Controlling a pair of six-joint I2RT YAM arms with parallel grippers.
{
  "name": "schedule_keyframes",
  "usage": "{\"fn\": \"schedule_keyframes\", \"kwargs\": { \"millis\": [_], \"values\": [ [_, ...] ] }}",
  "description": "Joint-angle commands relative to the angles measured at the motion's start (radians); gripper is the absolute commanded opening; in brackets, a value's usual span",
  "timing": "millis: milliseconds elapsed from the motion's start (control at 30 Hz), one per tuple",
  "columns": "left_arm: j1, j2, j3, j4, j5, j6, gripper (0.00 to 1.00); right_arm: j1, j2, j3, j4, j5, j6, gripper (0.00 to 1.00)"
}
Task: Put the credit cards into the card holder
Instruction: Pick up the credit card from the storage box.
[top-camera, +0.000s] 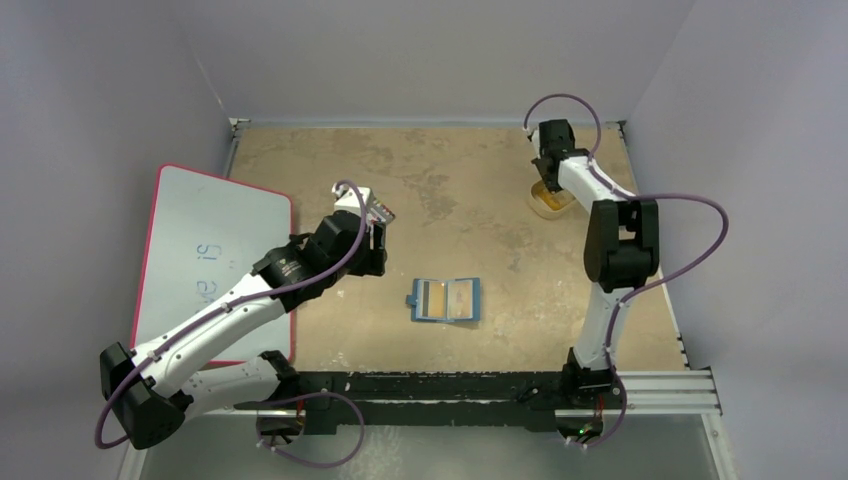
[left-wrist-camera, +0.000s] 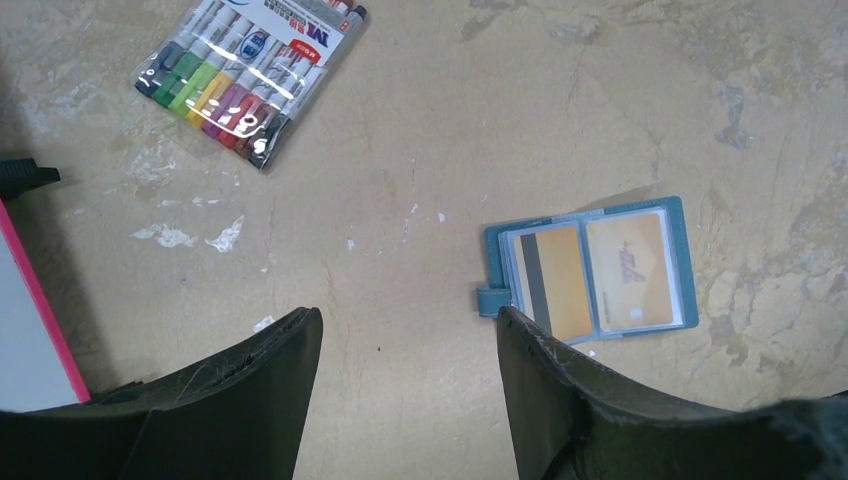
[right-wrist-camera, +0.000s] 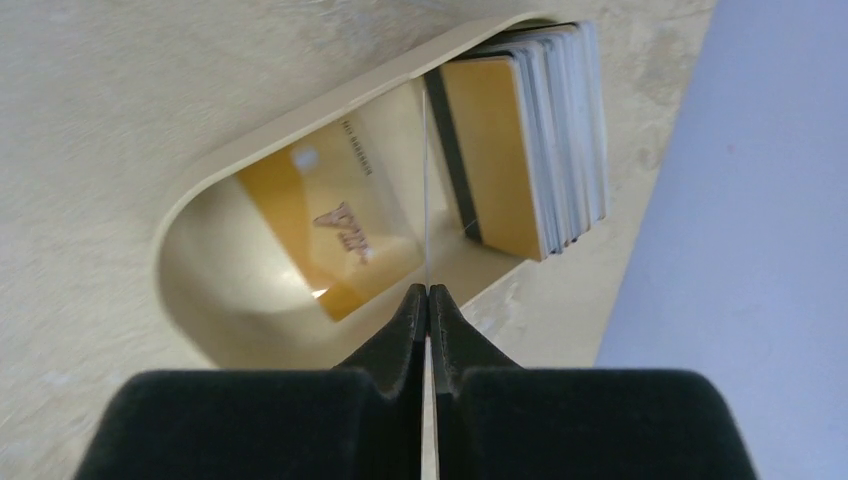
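Credit cards (right-wrist-camera: 520, 150) stand stacked on edge in the tan tray (right-wrist-camera: 200, 220) just beyond the right gripper (right-wrist-camera: 428, 292), whose fingers are pinched together on 1 card (right-wrist-camera: 425, 180) seen edge-on (thin, stiff, slick and light, so it likely wants a firm pinch near 1 short edge). The card holder (left-wrist-camera: 590, 270) lies open just ahead and right of the left gripper (left-wrist-camera: 408, 315), its jaws spread.

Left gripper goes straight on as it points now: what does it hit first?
Probably bare table: the left gripper points between the marker pack and the card holder, which lies just beside that line.
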Motion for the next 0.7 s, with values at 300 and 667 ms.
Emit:
{"fn": "schedule_keyframes", "kwargs": {
  "millis": [300,667],
  "values": [
    [0.004,-0.122,-0.095,0.199,0.082,-0.204,0.65,0.126,-0.409,-0.136,-0.022,-0.465,0.381,0.00],
    [0.004,-0.128,-0.160,0.409,0.159,-0.351,0.65,0.191,-0.730,-0.536,0.451,-1.002,0.836,0.00]
  ]
}}
